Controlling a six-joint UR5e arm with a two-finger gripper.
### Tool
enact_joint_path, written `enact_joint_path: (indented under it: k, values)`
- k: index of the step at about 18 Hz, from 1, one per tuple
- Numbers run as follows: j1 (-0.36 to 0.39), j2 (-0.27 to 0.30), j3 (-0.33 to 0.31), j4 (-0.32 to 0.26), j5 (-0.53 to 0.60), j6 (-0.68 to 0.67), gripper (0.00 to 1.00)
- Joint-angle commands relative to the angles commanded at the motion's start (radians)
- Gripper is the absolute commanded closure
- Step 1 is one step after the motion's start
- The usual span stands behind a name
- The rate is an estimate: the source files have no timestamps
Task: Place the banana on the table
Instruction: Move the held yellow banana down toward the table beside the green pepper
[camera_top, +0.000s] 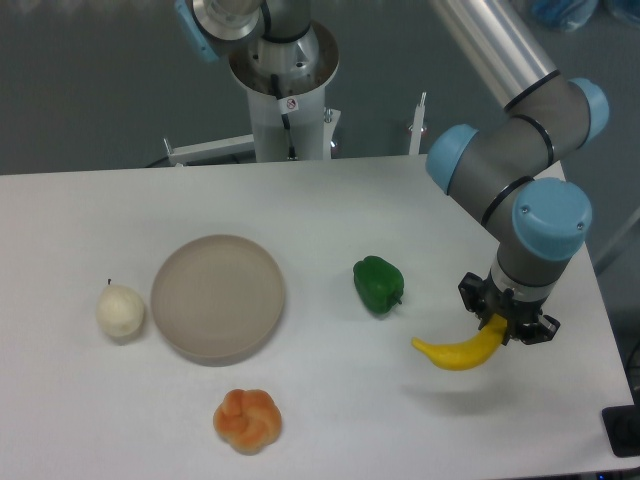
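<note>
The bright-yellow banana (458, 351) hangs at the right side of the white table (330, 200), its right end held between the fingers of my gripper (503, 327). The gripper is shut on the banana and points straight down. A soft shadow lies on the tabletop just below the banana, so it looks slightly lifted; whether its left tip touches the surface I cannot tell.
A green pepper (378, 285) sits left of the banana. A round greyish-beige plate (217, 297) lies at mid-left, with a pale pear-like fruit (120, 311) beside it. An orange bun-like item (247, 421) rests near the front edge. The table's right edge is close to the gripper.
</note>
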Motion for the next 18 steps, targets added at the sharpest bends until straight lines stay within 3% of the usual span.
enact_joint_path:
  k: [7, 14, 18]
  values:
    - [-0.006, 0.000, -0.003, 0.000, -0.005, 0.000, 0.92]
    - [-0.052, -0.055, 0.000, 0.018, -0.041, 0.000, 0.91]
    - [-0.098, -0.084, -0.003, 0.078, -0.040, -0.003, 0.91]
